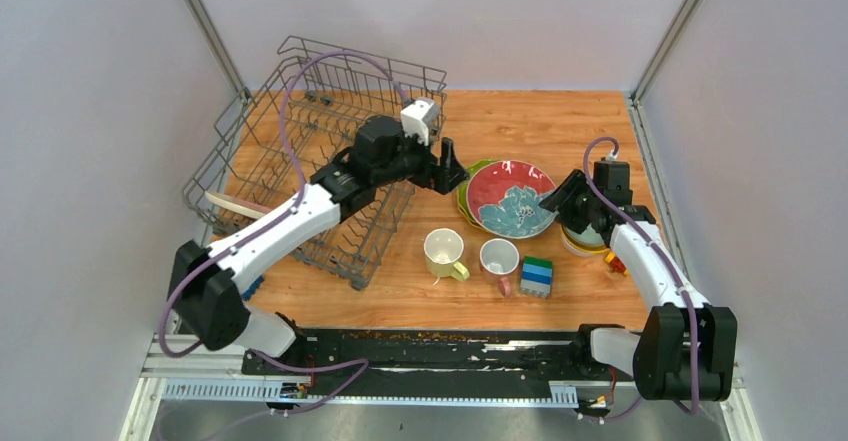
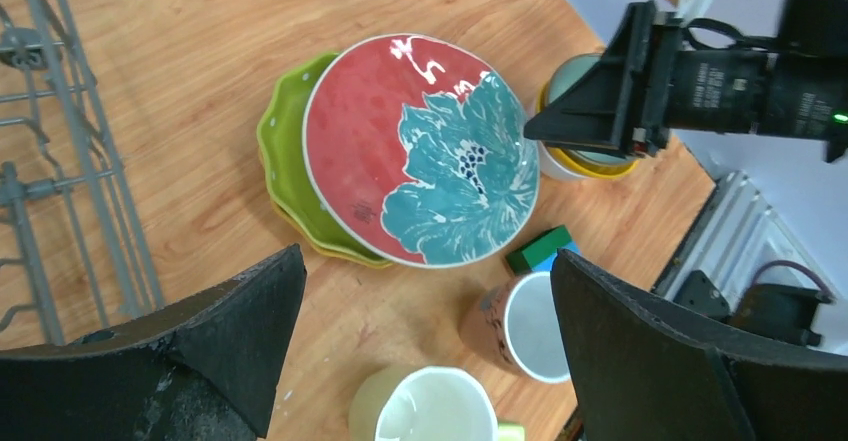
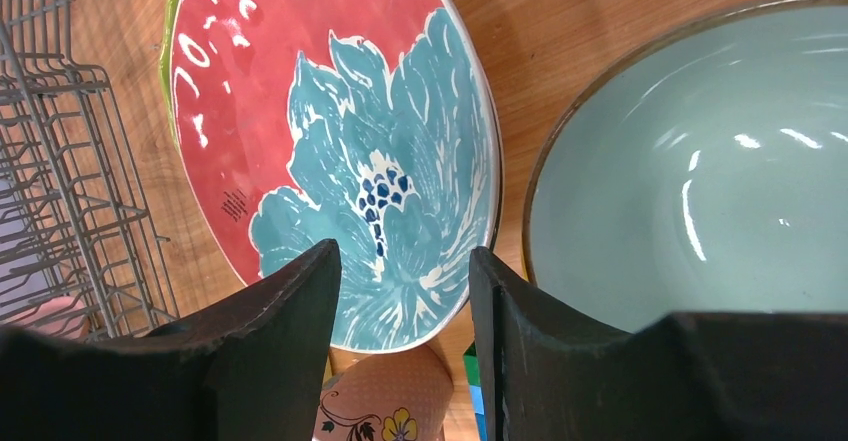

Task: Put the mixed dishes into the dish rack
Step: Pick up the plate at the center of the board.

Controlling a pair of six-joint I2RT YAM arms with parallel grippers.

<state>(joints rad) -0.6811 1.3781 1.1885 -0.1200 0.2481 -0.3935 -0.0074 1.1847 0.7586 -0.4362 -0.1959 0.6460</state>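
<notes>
The dish rack stands at the back left with a white-pink plate in it. A red plate with a teal flower lies on a scalloped green-yellow plate. My right gripper hovers open over the red plate's right rim, nothing between its jaws. Beside it sits a pale green bowl nested in a yellow-orange one. My left gripper is wide open at the stack's left side, above the pale yellow mug and the white pink-handled mug.
Stacked green-blue toy blocks stand just right of the white mug. The left arm reaches across the rack's middle. The rack's wires lie close to the plates' left side. White walls enclose the table.
</notes>
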